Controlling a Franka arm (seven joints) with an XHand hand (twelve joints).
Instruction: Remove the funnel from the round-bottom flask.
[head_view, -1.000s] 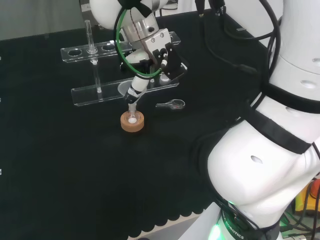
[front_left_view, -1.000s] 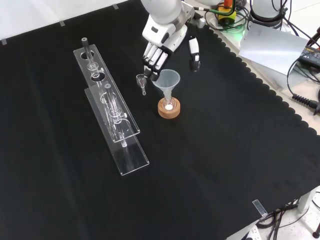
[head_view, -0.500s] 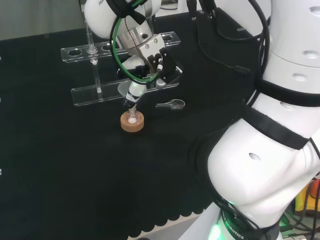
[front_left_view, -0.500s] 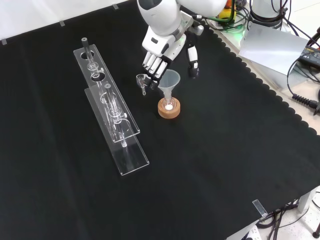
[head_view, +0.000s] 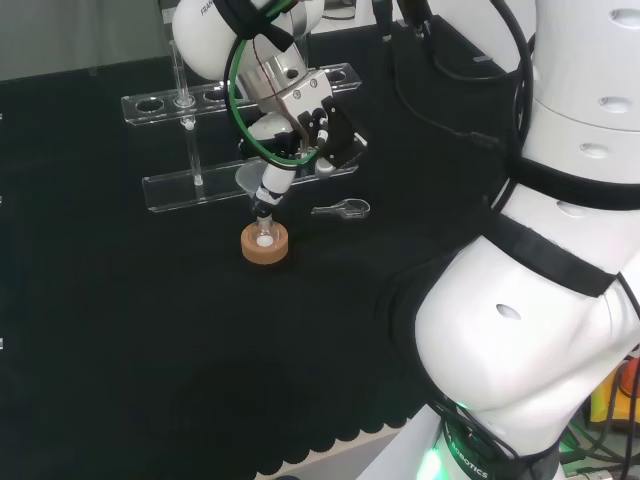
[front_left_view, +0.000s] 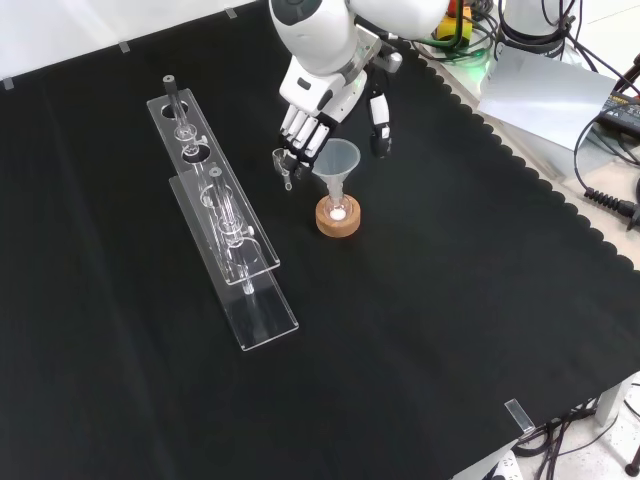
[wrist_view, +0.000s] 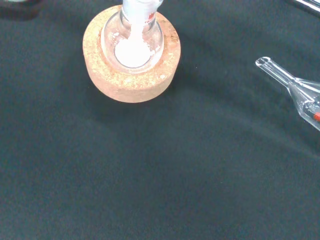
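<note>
In the head view, the hand (head_view: 300, 125) is hanging over the cork ring (head_view: 265, 243). The small flask (head_view: 264, 237) is sitting in that ring with something white in its bottom. The funnel (head_view: 250, 179) is still standing in the flask, and its wide top is partly hiding behind a finger. A little glass piece (head_view: 343, 209) is lying on the cloth (head_view: 150, 330) to the right of the ring, apart from it. Behind them the clear rack (head_view: 240, 135) is standing. The near cloth is lying bare down to its wavy edge.

In the front view, the hand (front_left_view: 322, 95) is coming in from the top. Its fingers (front_left_view: 298, 128) are hanging on the left of the funnel (front_left_view: 338, 160) and its thumb (front_left_view: 378, 125) on the right. They are spread wide and are not holding anything. The rack (front_left_view: 222, 225) is standing well to the left, and the right side of the cloth is lying bare.

In the wrist view, the flask (wrist_view: 132, 42) is sitting snugly inside the ring (wrist_view: 131, 55). The glass piece (wrist_view: 292, 90) is lying off to one side.
</note>
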